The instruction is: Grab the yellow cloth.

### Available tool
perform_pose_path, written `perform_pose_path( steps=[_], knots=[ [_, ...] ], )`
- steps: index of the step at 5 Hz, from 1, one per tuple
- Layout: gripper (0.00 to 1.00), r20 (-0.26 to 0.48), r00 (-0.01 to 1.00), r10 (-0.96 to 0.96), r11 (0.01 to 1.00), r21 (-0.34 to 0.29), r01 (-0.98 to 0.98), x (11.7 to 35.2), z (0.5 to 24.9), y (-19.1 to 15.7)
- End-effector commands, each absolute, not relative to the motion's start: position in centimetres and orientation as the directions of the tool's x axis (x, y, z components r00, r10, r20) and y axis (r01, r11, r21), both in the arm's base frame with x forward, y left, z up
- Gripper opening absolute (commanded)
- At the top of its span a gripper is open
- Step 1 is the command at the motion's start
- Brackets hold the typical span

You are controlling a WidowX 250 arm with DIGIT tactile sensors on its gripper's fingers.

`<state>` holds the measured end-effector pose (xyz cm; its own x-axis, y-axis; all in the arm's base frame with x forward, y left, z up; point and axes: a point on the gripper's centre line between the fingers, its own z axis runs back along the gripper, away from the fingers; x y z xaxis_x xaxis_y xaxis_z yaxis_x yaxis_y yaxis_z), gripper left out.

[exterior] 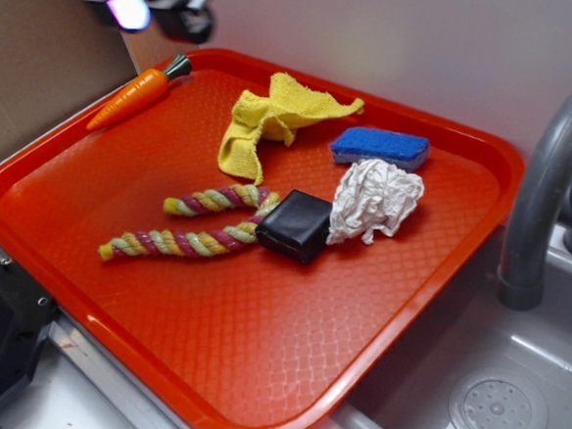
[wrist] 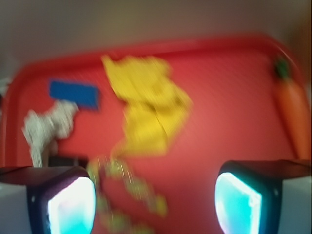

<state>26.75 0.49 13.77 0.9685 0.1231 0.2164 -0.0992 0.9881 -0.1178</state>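
While pincer [wrist: 155, 200] hovers open, yellow cloth [wrist: 146, 105] lies ahead.

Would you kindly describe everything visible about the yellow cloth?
The yellow cloth is a small, bright yellow rag with a knitted-looking texture, lying crumpled and partly folded toward the back of the orange tray. One corner points toward the blue sponge, and a strip trails toward the rope. Nothing grips it; the gripper hovers open above.

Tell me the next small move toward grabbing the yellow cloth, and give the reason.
Probably lower the pincer forward and down onto the yellow cloth. In the wrist view its fingers stand wide apart with nothing between them, and the cloth lies ahead on the red tray, so it is high above it. Steer clear of the rope nearby.
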Motion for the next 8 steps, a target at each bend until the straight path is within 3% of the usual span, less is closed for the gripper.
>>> perform_pose_path(
  steps=[1,2,3,4,5,6,8],
  knots=[
    [1.00,0.229,0.972,-0.062,0.995,-0.064,0.079,37.3,7.6,-1.6],
    [1.00,0.121,0.946,-0.302,0.946,-0.088,0.313,35.0,4.6,-5.8],
    [1.00,0.125,0.865,-0.486,0.871,-0.011,0.491,30.3,5.0,-7.2],
    [1.00,0.157,0.859,-0.487,0.871,0.017,0.491,27.5,7.7,-7.4],
    [1.00,0.189,0.866,-0.464,0.885,0.054,0.462,26.1,10.5,-7.3],
    [1.00,0.149,0.884,-0.444,0.896,0.084,0.436,26.0,9.4,-6.9],
    [1.00,0.046,0.922,-0.384,0.921,0.094,0.379,26.1,4.3,-3.8]
  ],
)
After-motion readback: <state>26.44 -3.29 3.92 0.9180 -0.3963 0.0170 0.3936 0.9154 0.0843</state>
